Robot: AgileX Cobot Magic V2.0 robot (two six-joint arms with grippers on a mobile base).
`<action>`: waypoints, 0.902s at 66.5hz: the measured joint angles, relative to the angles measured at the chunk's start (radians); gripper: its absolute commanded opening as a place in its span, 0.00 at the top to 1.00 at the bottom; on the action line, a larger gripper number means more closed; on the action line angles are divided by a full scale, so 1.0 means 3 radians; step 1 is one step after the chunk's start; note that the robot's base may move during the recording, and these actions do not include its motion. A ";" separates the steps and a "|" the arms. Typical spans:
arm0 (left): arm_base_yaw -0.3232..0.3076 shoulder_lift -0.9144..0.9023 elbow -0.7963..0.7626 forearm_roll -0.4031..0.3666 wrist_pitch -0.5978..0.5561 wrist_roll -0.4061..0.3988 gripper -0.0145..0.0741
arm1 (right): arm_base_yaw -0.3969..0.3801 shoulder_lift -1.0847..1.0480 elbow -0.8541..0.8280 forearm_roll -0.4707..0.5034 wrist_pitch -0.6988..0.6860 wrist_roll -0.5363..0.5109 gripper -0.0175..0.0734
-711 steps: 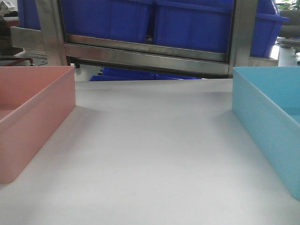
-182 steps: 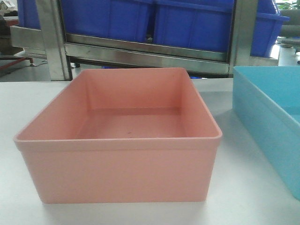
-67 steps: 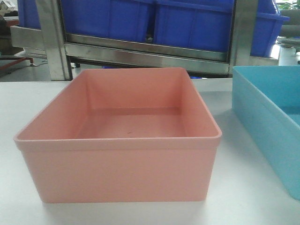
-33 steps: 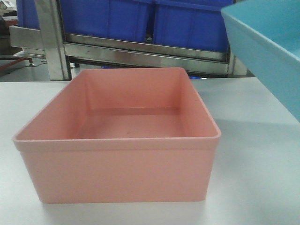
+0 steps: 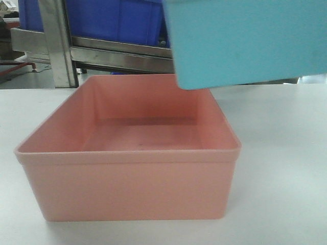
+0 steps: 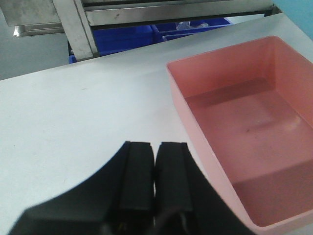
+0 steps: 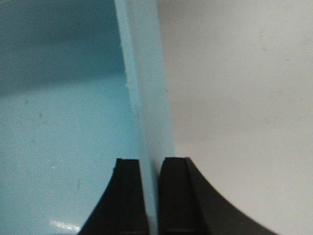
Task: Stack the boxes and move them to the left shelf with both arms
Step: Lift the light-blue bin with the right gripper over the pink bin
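One tub rests on the table; the second tub hangs above its rear right part. Behind the table stands the rack, with bins on it.

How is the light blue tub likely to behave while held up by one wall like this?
Probably light: the light blue tub looks empty and hangs clear of the table on a single-wall pinch by the right end effector. Likely stiff: the pinched wall shows no bending. Its smooth plastic might slip or swing; it hangs tilted above the pink tub.
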 measured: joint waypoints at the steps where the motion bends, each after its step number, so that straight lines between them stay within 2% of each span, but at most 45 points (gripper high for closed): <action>1: 0.0000 0.0000 0.0000 0.0000 0.0000 0.0000 0.85 | 0.0033 0.0000 0.0000 0.0006 -0.0014 0.0045 0.75; 17: 0.0000 0.0000 0.0000 0.0000 -0.0026 0.0000 0.85 | 0.0502 0.0056 0.0000 0.0020 -0.0217 0.0624 0.75; 38: 0.0000 0.0000 0.0000 0.0000 -0.0064 0.0000 0.85 | 0.0992 0.0538 0.0000 0.0020 -0.0302 0.0751 0.75; 60: 0.0000 0.0000 0.0000 0.0000 -0.0069 0.0000 0.85 | 0.1052 0.0944 0.0000 -0.0001 -0.0541 0.0862 0.75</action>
